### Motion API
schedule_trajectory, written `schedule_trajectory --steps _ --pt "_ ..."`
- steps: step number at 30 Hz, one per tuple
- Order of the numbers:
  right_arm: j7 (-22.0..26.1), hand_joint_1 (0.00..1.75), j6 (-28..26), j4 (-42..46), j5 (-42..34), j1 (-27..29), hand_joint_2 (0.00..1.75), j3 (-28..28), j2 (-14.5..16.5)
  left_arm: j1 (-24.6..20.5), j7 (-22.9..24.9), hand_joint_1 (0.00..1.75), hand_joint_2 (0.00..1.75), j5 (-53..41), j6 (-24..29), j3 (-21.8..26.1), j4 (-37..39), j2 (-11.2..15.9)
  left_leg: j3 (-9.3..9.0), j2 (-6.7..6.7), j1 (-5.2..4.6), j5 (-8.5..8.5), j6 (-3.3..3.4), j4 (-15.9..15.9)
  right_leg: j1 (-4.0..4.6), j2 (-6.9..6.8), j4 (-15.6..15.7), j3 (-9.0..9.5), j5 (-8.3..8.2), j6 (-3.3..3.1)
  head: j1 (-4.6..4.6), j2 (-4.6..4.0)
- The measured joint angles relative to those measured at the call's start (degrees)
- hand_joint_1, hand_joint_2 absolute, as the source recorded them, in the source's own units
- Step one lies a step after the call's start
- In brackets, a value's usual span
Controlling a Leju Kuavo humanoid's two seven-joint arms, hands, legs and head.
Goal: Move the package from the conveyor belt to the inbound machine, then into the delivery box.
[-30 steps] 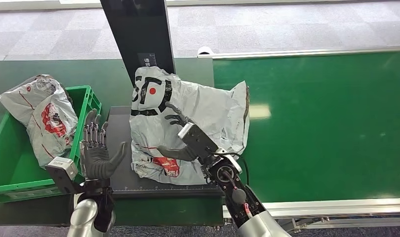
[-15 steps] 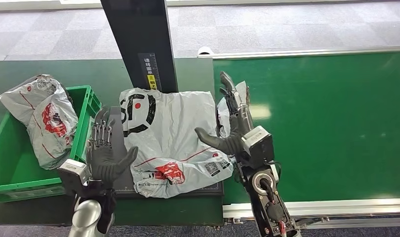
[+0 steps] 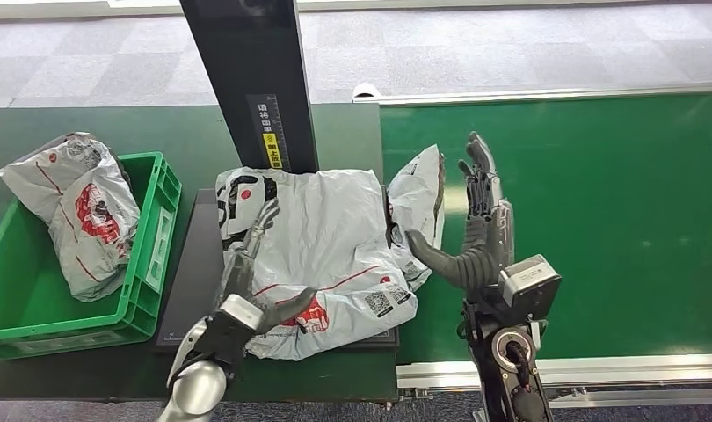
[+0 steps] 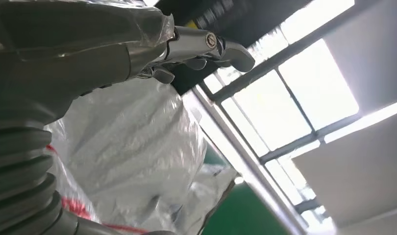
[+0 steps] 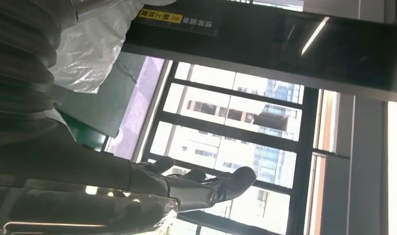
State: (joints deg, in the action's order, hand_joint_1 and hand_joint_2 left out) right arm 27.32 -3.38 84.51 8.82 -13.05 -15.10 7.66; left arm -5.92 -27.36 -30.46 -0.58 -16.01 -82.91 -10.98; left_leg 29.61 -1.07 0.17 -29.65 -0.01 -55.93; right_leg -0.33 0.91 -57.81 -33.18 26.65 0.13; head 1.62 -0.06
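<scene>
My left robot hand [image 3: 247, 264] is spread, tilted up, over the package [image 3: 317, 246], which rests flat on the black plate [image 3: 190, 272] of the inbound machine beside its column [image 3: 251, 79]. My right robot hand [image 3: 475, 229], spread and upright, stands over the conveyor belt's [image 3: 599, 220] near left corner. A second bag [image 3: 80, 211] partly fills the green box [image 3: 150, 255].

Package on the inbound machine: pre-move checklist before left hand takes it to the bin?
1. Package lies flat on the inbound machine's platform: ok.
2. Right hand open, off the package: ok.
3. Left hand on the package's left part: not yet.
4. Left fingers closed in a firm grip: not yet.
5. Green delivery box has room beside the package already inside: ok.
</scene>
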Motion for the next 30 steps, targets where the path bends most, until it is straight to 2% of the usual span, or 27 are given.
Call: schedule_trajectory --steps 5,10,13,19,27,30 --pt "1.4 0.0 0.9 3.7 -0.6 4.2 1.75 4.5 -0.1 -6.1 3.7 0.0 1.75 -11.3 5.2 -6.3 11.3 0.4 0.0 0.03 -0.06 -0.01 0.01 0.0 -0.06 0.0 0.0 0.01 -0.01 0.01 -0.01 0.0" --pt "1.7 0.0 1.4 6.5 -0.6 7.1 1.75 7.0 -0.1 -14.0 5.1 0.0 1.75 -19.0 11.9 -8.9 25.6 0.6 -0.03 0.04 -0.05 0.0 0.01 0.0 -0.04 0.04 0.0 0.02 -0.03 0.01 0.02 0.01" --pt "1.8 0.0 1.6 7.3 -0.5 8.1 1.75 7.6 -0.1 -16.9 5.2 0.0 1.75 -20.1 13.2 -9.6 31.2 0.6 -0.04 0.07 -0.03 0.0 0.0 0.0 -0.02 0.08 0.0 0.01 -0.03 0.0 0.02 0.01" --pt "1.9 0.0 1.6 7.9 -0.5 8.6 1.75 8.4 -0.1 -19.1 5.2 0.0 1.75 -20.4 13.4 -10.4 36.1 0.6 -0.02 0.1 -0.03 0.0 0.01 0.0 -0.03 0.07 0.0 0.01 -0.02 0.0 0.01 -0.01" --pt "1.9 0.0 1.6 8.1 -0.5 8.8 1.75 8.5 -0.1 -20.0 5.3 0.0 1.75 -20.6 13.6 -10.7 38.4 0.6 -0.02 0.1 -0.03 0.0 0.01 0.0 -0.03 0.07 0.0 0.02 -0.03 0.01 0.02 0.0" --pt "1.9 0.0 1.8 8.1 -0.5 8.8 1.75 8.6 -0.1 -20.7 6.8 0.0 1.75 -22.6 14.5 -10.9 39.3 0.6 -0.02 0.1 -0.03 0.0 0.0 0.0 -0.03 0.07 0.0 0.02 -0.03 0.01 0.02 0.0"
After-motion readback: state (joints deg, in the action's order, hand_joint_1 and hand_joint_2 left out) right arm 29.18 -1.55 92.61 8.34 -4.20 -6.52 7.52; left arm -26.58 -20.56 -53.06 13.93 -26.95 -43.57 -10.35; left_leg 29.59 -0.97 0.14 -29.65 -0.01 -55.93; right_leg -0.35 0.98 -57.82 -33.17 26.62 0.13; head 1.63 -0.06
